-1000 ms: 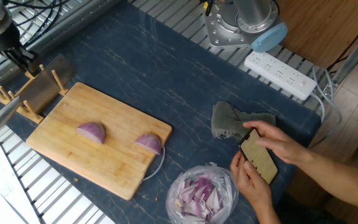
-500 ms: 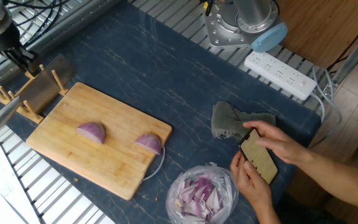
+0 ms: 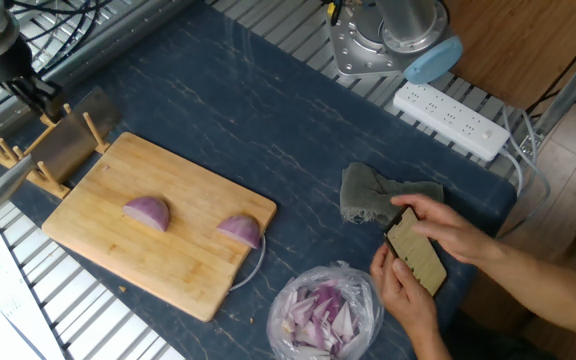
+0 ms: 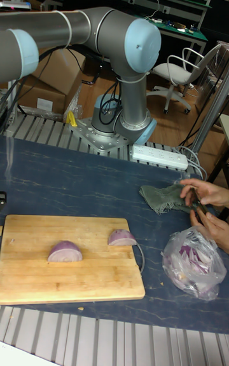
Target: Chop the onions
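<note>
A: Has anything shifted over the last second?

B: Not the onions. The two domed purple-skinned red onion halves (image 3: 147, 212) (image 3: 240, 231) lie where they were on the pale wooden cutting board (image 3: 88, 235), one near its centre, the other toward four o'clock by the edge, both flat side down and uncut.

A: And the robot's black two-finger gripper (image 3: 40, 97)?

B: Slightly lower and to the side, at ten o'clock, over the wooden rack holding the steel cleaver (image 3: 43, 155). Its fingers are not on the handle.

A: So chopping hasn't begun?

B: Seemingly not; the knife is still racked.
</note>
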Robot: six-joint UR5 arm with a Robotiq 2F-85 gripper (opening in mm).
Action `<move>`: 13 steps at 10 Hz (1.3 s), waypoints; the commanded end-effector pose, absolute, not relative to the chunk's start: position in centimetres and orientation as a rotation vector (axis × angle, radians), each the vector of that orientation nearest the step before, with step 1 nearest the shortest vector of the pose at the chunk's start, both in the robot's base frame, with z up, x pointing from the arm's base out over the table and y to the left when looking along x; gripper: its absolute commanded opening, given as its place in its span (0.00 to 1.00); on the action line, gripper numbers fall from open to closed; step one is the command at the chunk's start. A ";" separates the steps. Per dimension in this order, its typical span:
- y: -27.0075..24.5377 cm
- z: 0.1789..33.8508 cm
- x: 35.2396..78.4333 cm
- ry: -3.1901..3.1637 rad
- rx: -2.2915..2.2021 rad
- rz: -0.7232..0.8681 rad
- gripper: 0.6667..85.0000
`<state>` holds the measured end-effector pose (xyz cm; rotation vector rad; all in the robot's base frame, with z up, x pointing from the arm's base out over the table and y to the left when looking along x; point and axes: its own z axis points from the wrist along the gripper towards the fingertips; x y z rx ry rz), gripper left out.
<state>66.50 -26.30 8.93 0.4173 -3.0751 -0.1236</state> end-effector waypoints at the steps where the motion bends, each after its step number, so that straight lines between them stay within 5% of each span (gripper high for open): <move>1: -26.0 8.3 66.0 -3.081 0.388 -0.201 0.40; 13: -24.4 7.4 66.1 -3.098 0.287 -0.275 0.39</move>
